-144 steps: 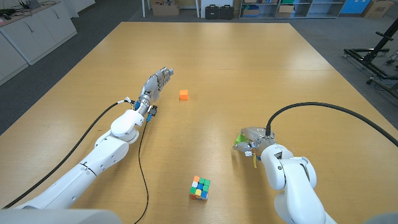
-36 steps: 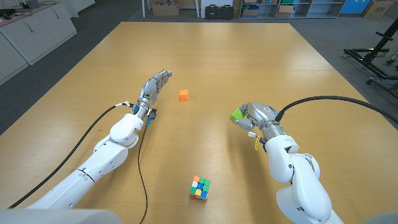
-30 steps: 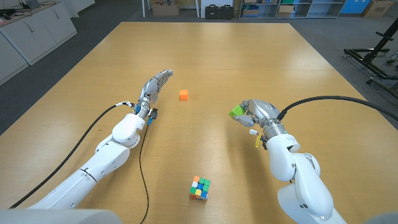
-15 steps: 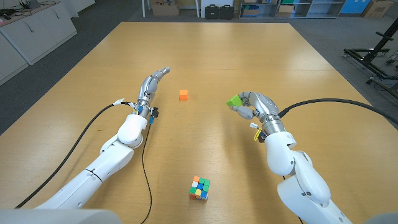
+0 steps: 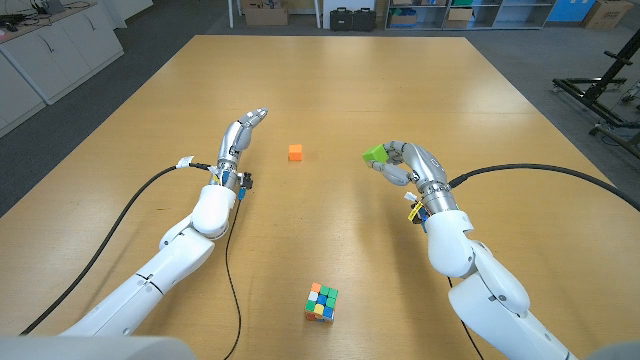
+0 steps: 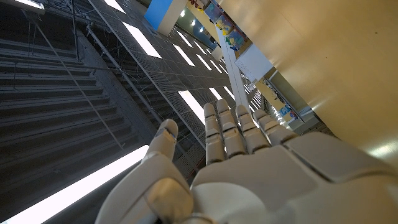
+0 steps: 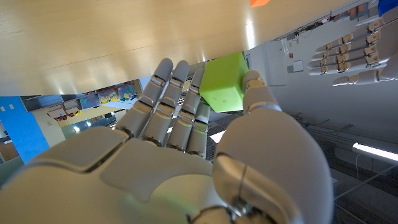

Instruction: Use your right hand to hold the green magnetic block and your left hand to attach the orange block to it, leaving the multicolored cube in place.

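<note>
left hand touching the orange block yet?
Apart. The head view shows bare table between the left hand and the orange block; the hand's fingers are extended and hold nothing.

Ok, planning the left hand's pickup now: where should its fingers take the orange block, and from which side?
The orange block is a small cube sitting flat and alone on the table. Probably pinch two opposite side faces from above. The open left hand is already beside it, on the robot's left, so coming in from there looks shortest.
</note>
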